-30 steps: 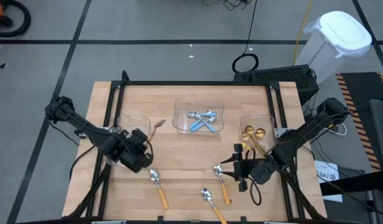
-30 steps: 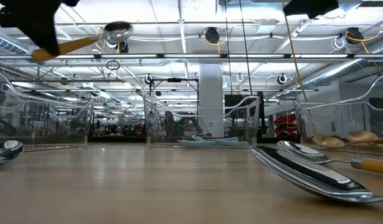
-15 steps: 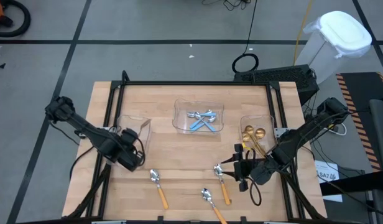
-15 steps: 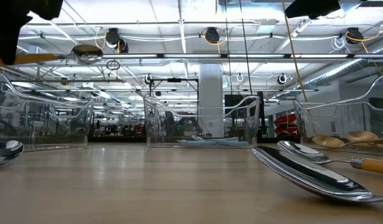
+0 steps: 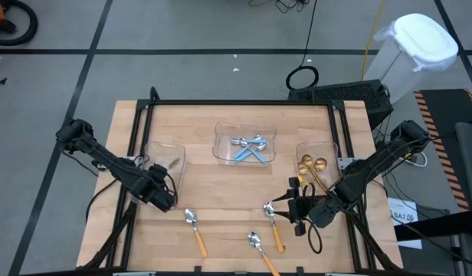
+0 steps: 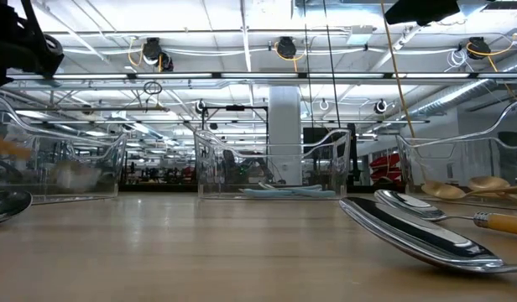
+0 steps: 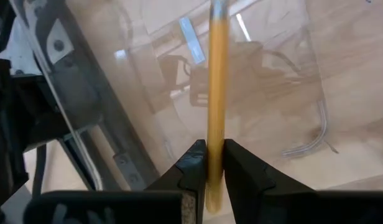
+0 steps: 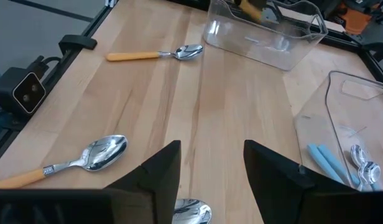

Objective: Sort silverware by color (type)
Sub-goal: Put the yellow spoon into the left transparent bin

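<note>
Left gripper (image 7: 209, 177): clenched on a glossy orange-handled spoon (image 7: 216, 93) over the clear plastic left tray (image 5: 165, 157).
Table (image 5: 221, 192): three orange-handled steel spoons (image 5: 195, 230) on pale wood.
Right gripper (image 8: 207, 180): dark fingers spread, released.

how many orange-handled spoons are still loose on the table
3 loose orange-handled silver spoons on the wooden table: front left, front centre, front right. A fourth is between the left gripper's fingers over the left tray.
</note>
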